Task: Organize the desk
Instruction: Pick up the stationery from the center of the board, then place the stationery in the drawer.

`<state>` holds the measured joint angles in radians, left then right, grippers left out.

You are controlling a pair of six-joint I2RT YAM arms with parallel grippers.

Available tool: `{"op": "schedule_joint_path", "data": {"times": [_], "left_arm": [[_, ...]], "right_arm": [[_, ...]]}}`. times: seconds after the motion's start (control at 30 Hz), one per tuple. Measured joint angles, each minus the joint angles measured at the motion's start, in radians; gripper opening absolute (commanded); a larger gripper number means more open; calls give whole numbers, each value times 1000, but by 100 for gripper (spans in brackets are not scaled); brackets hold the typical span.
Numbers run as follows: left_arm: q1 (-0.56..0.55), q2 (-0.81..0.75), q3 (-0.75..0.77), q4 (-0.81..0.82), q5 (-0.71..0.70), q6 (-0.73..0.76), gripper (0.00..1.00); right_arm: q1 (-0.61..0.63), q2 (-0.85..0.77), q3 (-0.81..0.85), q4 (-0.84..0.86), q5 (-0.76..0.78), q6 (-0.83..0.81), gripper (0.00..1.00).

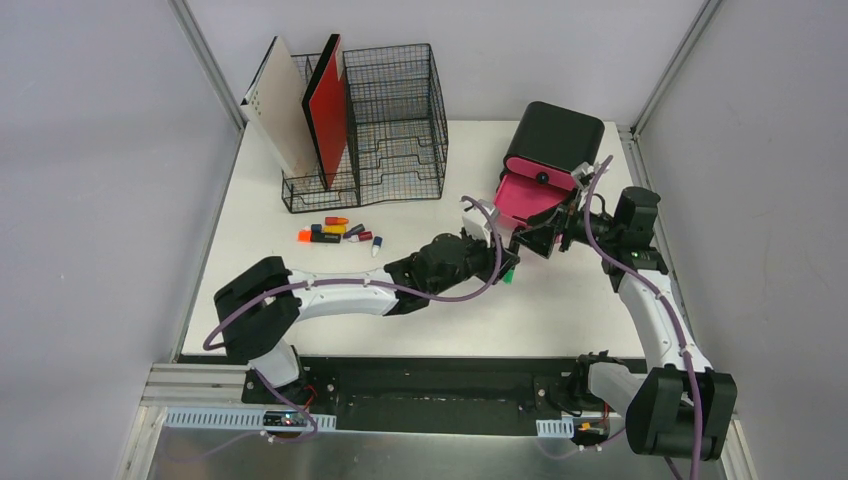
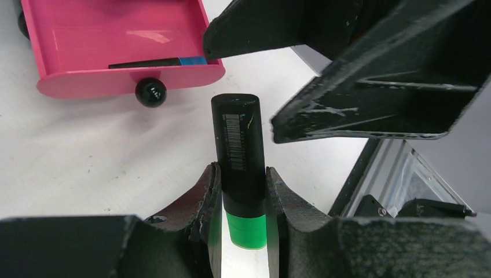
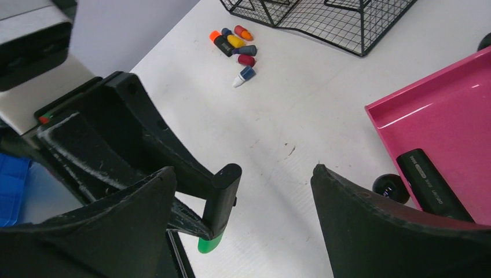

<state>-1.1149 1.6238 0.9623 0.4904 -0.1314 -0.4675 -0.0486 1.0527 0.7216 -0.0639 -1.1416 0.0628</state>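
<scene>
My left gripper [image 1: 505,266] is shut on a black marker with a green cap [image 2: 238,145], holding it well above the white desk [image 1: 560,310]. In the left wrist view the marker sits between the fingertips [image 2: 207,188], its black end pointing toward the open pink drawer [image 2: 116,40]. My right gripper [image 1: 535,242] is open and empty, right beside the left one in front of the drawer [image 1: 525,200]. In the right wrist view the held marker [image 3: 223,200] stands between my spread right jaws [image 3: 243,172]. Another black marker [image 3: 428,185] lies in the drawer [image 3: 440,110].
The drawer belongs to a black box [image 1: 555,135] at the back right. A black wire-mesh organizer [image 1: 390,120] holding a red and a white folder stands at the back left. Several small coloured markers [image 1: 340,232] lie in front of it, also in the right wrist view [image 3: 234,43].
</scene>
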Motion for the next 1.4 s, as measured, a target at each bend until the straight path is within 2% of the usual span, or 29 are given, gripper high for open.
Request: {"op": "schedule_joint_path", "data": {"times": [0.2, 0.37, 0.47, 0.63, 0.7, 0.77, 0.8, 0.87, 1.0, 1.17, 1.3, 1.4], "left_arm": [[-24, 27, 40, 3, -77, 14, 0], [-27, 60, 78, 2, -107, 18, 0], [-32, 73, 97, -2, -126, 23, 0], [-37, 83, 117, -28, -141, 40, 0], [-38, 90, 123, -37, -150, 44, 0], [-38, 92, 129, -52, -151, 50, 17], [-38, 92, 129, -56, -151, 50, 30], [-38, 92, 129, -60, -148, 58, 50], [-37, 91, 132, -56, -100, 69, 72], [-38, 60, 108, -56, -38, 110, 85], [-38, -58, 23, -64, -20, 159, 93], [-38, -166, -37, -81, -20, 195, 95]], "right_arm": [[2, 7, -1, 16, 53, 27, 77], [12, 16, -6, 19, 66, 37, 60], [21, 31, -6, 17, 66, 38, 44], [35, 44, -6, 7, 52, 42, 9], [42, 48, -6, 0, 61, 37, 1], [42, 54, -5, -10, 59, 36, 0], [42, 55, -5, -12, 58, 33, 0], [42, 55, -5, -18, 55, 20, 0], [42, 53, -3, -52, 22, -40, 0], [24, 42, 8, -110, -37, -114, 0], [7, 26, 28, -148, -67, -163, 0], [4, 25, 47, -189, -72, -206, 0]]}}
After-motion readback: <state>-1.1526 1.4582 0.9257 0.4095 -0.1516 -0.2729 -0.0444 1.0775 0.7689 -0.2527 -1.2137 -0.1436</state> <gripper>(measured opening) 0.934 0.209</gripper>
